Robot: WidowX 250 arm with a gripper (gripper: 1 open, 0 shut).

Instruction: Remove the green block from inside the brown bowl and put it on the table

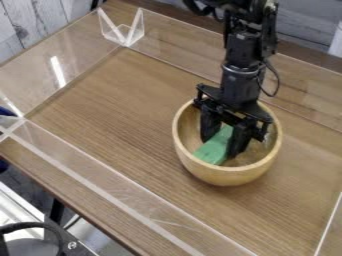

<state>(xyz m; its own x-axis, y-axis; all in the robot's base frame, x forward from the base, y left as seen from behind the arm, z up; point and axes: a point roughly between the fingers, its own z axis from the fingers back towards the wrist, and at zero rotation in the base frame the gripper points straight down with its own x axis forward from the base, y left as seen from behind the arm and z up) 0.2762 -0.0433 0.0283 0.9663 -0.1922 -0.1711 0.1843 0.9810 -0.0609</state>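
Note:
The brown bowl sits on the table right of centre. Inside it lies the green block, tilted, its lower end near the bowl's floor. My black gripper reaches straight down into the bowl, and its two fingers stand on either side of the block, closed against it. The block's upper part is hidden between the fingers.
Low clear acrylic walls border the table on all sides. A clear angled bracket stands at the far left corner. The arm rises from the bowl toward the top of the view.

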